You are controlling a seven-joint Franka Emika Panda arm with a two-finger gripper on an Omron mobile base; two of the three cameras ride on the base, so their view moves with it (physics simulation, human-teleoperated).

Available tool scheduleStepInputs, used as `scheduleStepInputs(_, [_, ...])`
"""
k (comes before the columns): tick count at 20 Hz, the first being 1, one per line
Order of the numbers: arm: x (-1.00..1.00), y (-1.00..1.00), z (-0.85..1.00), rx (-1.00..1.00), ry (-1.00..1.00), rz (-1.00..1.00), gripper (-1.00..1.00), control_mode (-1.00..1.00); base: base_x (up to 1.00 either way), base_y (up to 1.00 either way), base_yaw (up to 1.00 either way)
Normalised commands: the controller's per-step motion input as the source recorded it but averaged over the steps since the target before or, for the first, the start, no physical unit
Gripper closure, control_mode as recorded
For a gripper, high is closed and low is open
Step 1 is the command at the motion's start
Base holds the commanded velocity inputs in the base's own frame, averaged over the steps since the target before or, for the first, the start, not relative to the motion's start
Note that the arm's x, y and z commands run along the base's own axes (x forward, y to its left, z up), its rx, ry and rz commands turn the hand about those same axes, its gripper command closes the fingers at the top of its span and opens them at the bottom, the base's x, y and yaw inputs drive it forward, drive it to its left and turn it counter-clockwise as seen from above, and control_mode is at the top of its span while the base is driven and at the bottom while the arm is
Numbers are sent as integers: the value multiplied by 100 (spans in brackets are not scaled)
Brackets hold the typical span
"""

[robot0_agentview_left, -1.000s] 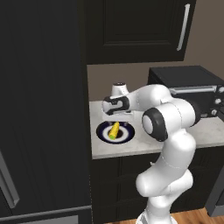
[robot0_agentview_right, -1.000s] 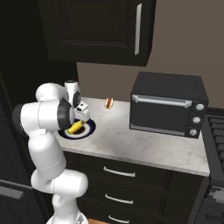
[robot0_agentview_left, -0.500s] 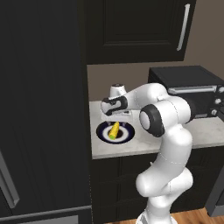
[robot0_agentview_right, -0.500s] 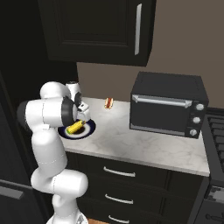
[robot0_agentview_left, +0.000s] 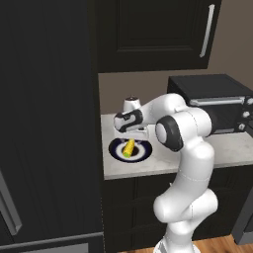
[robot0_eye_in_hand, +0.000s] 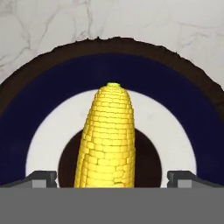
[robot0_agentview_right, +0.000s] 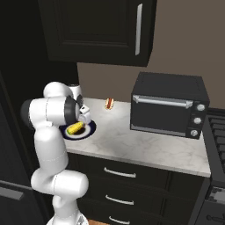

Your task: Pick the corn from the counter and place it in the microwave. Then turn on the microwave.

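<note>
Hand view: claw (robot0_eye_in_hand: 112, 179) spread wide, straddling corn (robot0_eye_in_hand: 108, 138) lying ungrasped on plate (robot0_eye_in_hand: 43, 100) below; pickup, microwave steps outstanding.

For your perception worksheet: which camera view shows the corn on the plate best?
The hand view: the corn appears large, kernels and green tip clear, lying on the plate. The left base view shows a small yellow cob below the end effector; the right base view shows it small beside the arm.
</note>
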Motion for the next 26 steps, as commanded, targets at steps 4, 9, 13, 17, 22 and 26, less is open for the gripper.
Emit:
scheduleStepInputs(4, [5, 3, -16, 0, 0, -8, -100, -100, 0, 0, 0])
scheduleStepInputs(9, [4, 3, -14, 0, 0, -8, -100, -100, 0, 0, 0])
scheduleStepInputs(13, [3, 3, -11, 0, 0, -9, -100, -100, 0, 0, 0])
scheduleStepInputs(17, [1, 2, -9, 0, 0, -11, -100, -100, 0, 0, 0])
scheduleStepInputs(22, [2, 1, -10, 0, 0, -12, 100, -100, 0, 0, 0])
scheduleStepInputs(26, [1, 0, -10, 0, 0, -13, 100, -100, 0, 0, 0])
